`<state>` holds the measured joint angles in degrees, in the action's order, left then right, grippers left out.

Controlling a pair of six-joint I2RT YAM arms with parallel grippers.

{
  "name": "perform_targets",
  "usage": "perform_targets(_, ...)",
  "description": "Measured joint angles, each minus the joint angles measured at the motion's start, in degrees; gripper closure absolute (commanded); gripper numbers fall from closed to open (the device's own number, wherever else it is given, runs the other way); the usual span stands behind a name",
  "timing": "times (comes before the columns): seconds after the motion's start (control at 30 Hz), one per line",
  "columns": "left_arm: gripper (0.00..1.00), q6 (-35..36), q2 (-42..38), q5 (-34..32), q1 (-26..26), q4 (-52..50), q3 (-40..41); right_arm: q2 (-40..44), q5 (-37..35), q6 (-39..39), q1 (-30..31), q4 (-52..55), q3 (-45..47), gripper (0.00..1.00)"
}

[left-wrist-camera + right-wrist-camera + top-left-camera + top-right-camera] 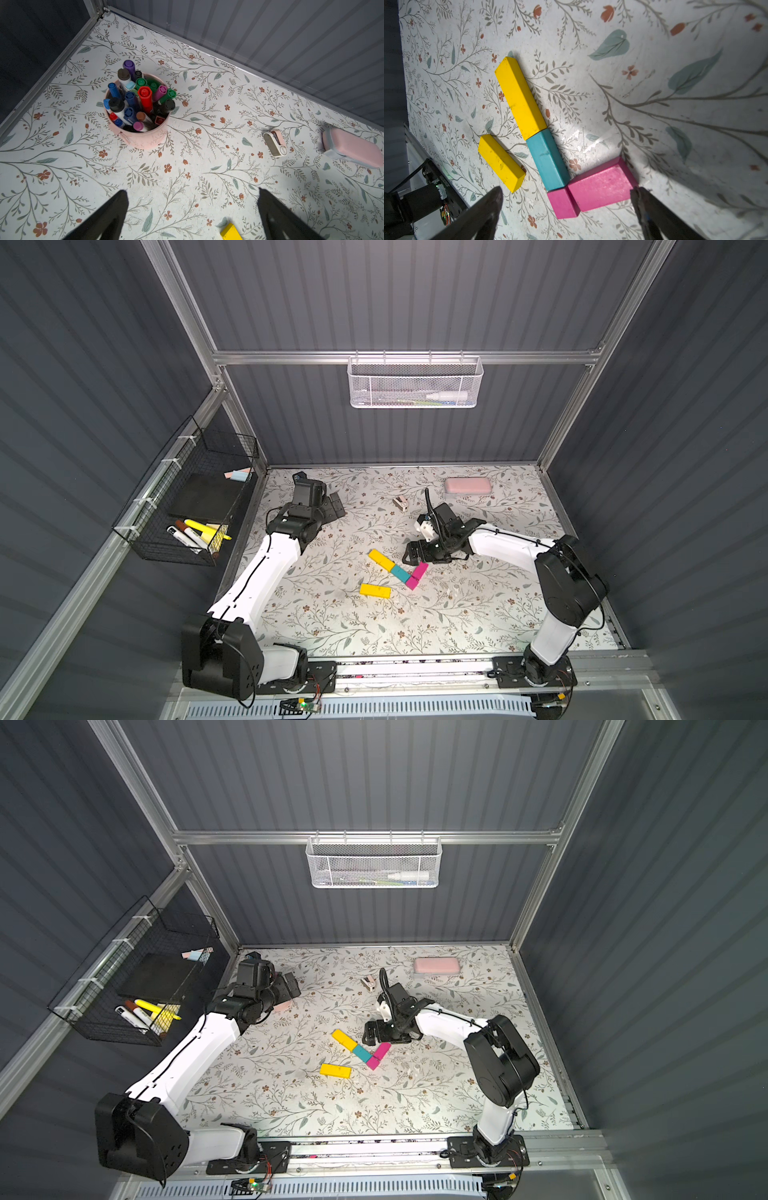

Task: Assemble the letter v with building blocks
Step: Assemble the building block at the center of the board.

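V [400,572] partly built mid-table, one block still loose; both your grippers are wide and empty.

Left arm of the V runs end to end: yellow block [381,560] far-left, teal block [400,572], then short magenta block [411,583] at the near tip. The long magenta block [420,570] slants off far-right from that tip, so that arm looks one short. The loose yellow block [375,590] lies near-left of the V, apart from it, likely meant for that gap. Your right gripper [566,191] hangs over the long magenta's far end, one fingertip [636,190] right at it, contact unclear. Your left gripper [192,192] is parked far-left by the pen cup [139,133], out of the way. Count: 5 blocks (2 yellow, 1 teal, 2 magenta), 4 placed, 1 loose; 1 pink case [468,486] far-right; 1 pen cup.
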<state>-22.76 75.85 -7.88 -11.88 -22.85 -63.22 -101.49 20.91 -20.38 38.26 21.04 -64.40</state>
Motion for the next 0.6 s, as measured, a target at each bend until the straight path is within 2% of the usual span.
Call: perform_targets(0.6, 0.01, -0.2, 0.0, 1.1, 0.0, 0.4, 0.2, -2.9, -0.6, -0.6, 0.0, -1.3, -0.1, 0.01)
